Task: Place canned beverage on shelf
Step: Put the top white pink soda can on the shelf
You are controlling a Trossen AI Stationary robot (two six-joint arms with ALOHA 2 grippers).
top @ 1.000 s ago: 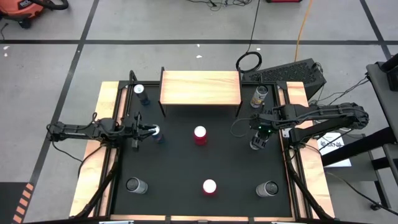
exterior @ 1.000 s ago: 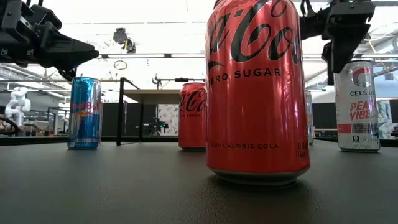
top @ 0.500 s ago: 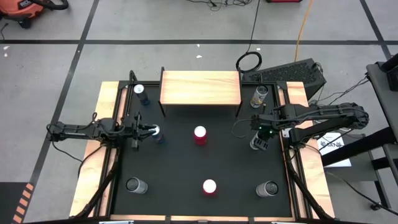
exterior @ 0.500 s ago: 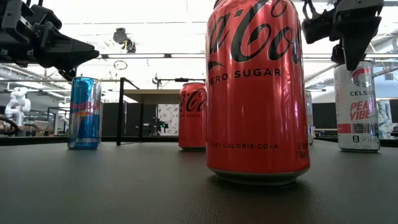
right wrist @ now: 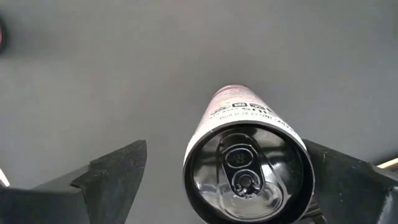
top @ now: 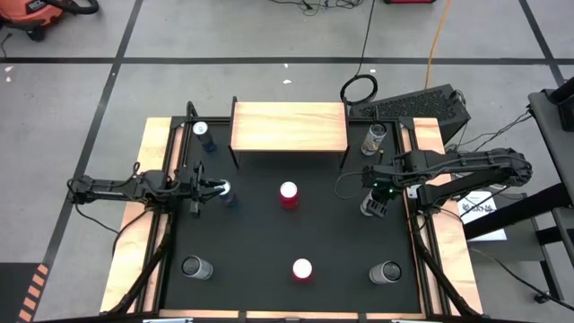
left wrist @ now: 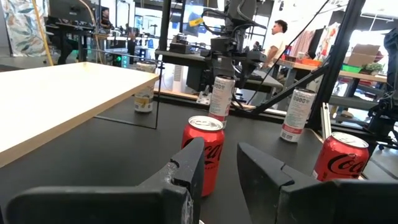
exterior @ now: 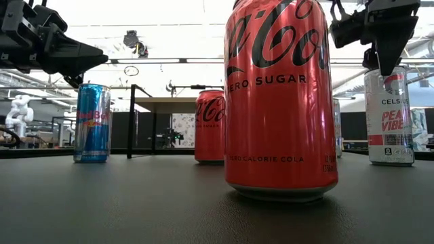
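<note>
Broadly, the black table (top: 269, 242) carries everything, with the shelf (top: 289, 126) standing empty at its far edge, midway between the far corners. Eight cans stand upright across it: one at each far corner, three along the near edge, a red cola can (top: 288, 194) in the middle, a white can (right wrist: 249, 158) near the right edge, and a blue can near the left edge. The right gripper (top: 377, 193) hangs directly above that white can with its jaws spread wide, one finger on either side of the lid and nothing yet grasped. The can sits somewhat off-centre between the fingers in the right wrist view, closer to one of them; if the arm comes down like that, I judge that a fingertip could land on the rim and knock the can over, or the nearer finger could push it sideways before the other one meets it. A grip taken too high near the lid could also let the can swing or slip on the way to the shelf, and a low carry could clip the shelf's front edge. The left gripper (left wrist: 221, 165) waits near the left edge, beside the blue can (exterior: 92, 122), narrowly parted and empty.
</note>
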